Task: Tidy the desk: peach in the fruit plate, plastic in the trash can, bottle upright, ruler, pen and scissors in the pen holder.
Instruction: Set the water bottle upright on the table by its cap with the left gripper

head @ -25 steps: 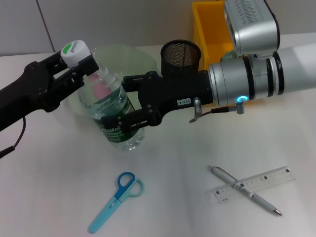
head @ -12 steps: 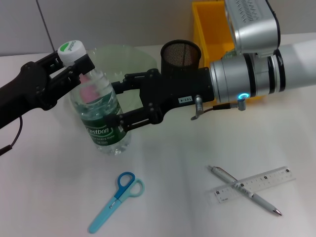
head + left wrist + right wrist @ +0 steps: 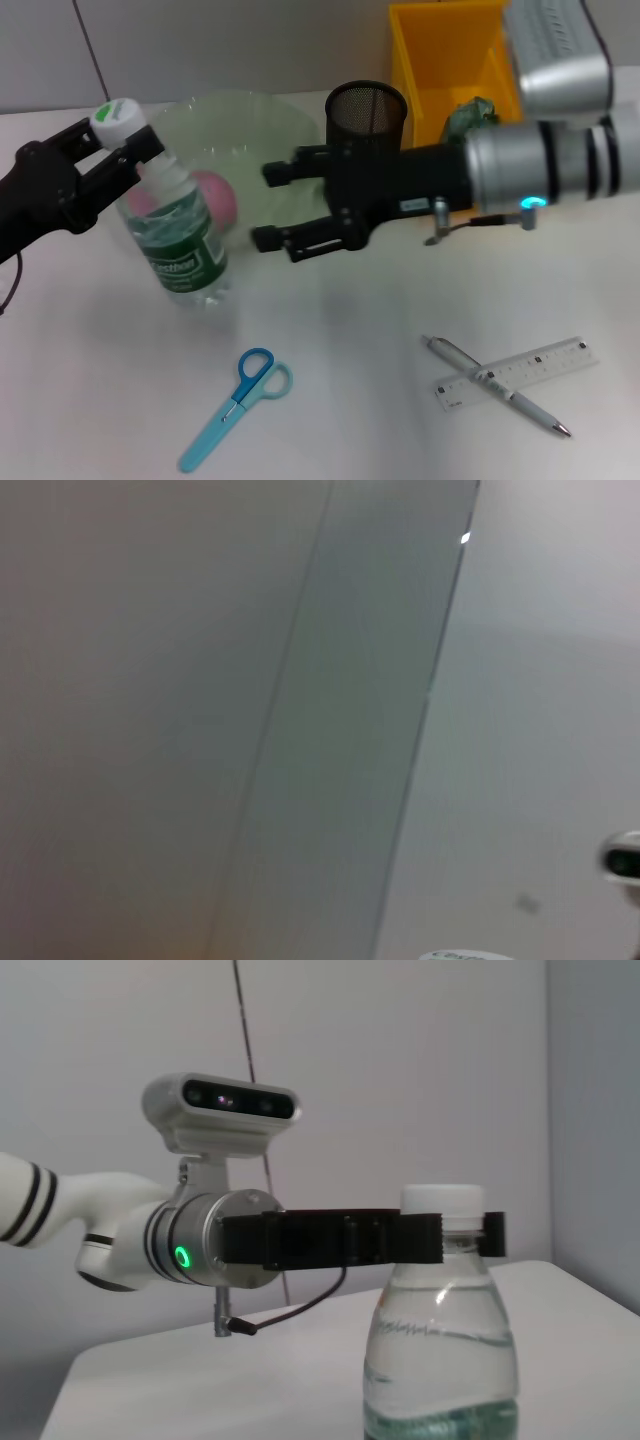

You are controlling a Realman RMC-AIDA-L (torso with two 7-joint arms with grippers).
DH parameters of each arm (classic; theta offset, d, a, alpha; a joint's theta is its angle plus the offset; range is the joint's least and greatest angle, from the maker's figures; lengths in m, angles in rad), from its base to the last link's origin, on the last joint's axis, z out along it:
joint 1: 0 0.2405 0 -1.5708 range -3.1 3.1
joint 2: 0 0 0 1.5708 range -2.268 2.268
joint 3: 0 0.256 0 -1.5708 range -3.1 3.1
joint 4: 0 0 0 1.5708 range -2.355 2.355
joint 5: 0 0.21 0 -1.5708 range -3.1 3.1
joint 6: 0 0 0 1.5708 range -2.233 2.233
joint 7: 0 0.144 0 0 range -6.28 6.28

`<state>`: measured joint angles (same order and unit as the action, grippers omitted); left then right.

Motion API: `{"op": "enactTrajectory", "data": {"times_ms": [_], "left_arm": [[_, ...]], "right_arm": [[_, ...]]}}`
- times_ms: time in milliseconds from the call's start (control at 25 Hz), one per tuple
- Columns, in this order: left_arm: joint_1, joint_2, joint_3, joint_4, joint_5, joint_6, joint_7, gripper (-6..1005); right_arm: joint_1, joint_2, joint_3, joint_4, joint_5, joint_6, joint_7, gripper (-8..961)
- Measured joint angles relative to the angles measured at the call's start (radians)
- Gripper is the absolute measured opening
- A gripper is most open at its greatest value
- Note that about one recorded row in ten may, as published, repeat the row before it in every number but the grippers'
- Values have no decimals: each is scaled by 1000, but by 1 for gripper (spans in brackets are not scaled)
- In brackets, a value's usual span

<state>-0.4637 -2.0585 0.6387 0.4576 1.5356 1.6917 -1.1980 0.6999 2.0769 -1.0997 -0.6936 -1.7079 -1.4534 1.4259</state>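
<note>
While clamped at its neck, clear green-labelled bottle stands upright.

The bottle stood upright at the near-left edge of the fruit plate, its neck gripped by the left gripper. The right gripper, fingers spread, hung beside the bottle without contact, blocking the plate's near side and the pen holder. Open table lay between the scissors and the crossed pen and ruler.
</note>
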Motion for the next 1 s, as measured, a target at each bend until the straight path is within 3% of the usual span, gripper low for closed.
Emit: {"op": "enactTrajectory", "data": {"times_ms": [240, 440, 1000], "left_arm": [[46, -4, -34, -7, -2, -54, 138, 546], [55, -6, -52, -36, -3, -109, 213, 553], [55, -11, -62, -79, -16, -188, 340, 571]], "right_arm": [[-100, -10, 10, -54, -30, 4, 0, 826], [-130, -14, 21, -54, -74, 50, 1, 825], [-142, -9, 19, -52, -129, 58, 11, 824]]}}
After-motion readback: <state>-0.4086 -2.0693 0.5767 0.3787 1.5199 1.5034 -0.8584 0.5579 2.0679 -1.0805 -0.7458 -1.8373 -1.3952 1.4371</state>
